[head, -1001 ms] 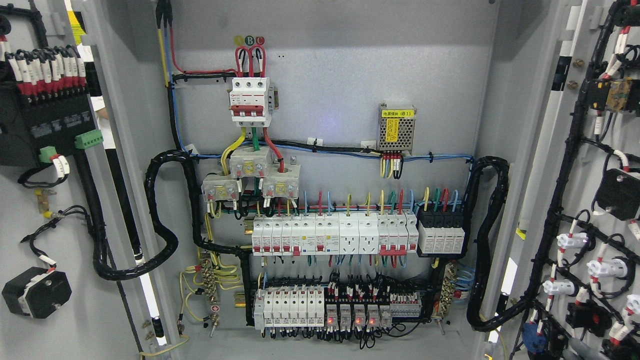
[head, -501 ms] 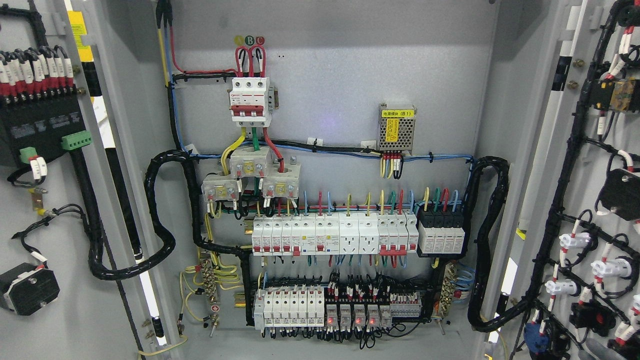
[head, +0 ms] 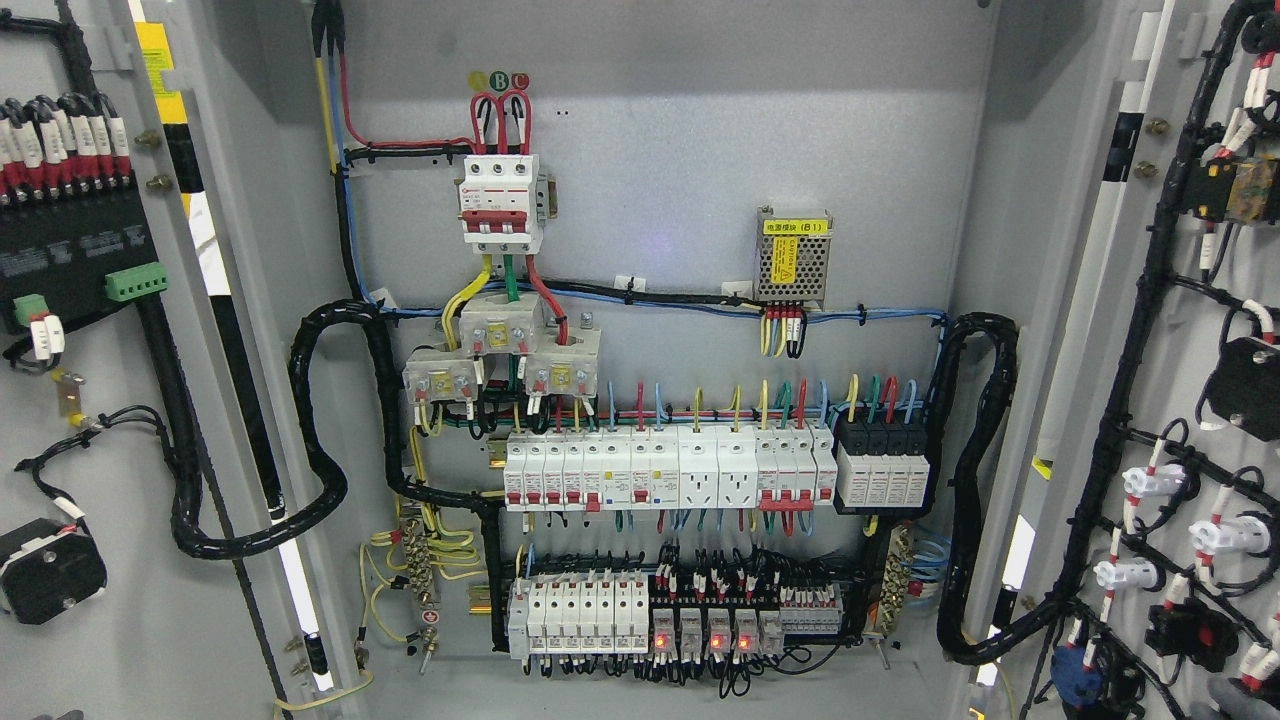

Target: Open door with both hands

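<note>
Both cabinet doors stood swung wide. The left door (head: 90, 600) filled the frame's nine o'clock side, its inner face carrying a black terminal module (head: 70, 250) and a corrugated cable loom (head: 200, 500). The right door (head: 1110, 250) occupied the three o'clock side, hung with wired white switch backs (head: 1150, 485). Between them lay the back panel (head: 700, 130): a three-pole breaker (head: 500, 200) toward eleven o'clock, a meshed power supply (head: 793, 255) toward one, breaker rows (head: 665, 470) near six. Neither hand showed, so their state could not be told.
</note>
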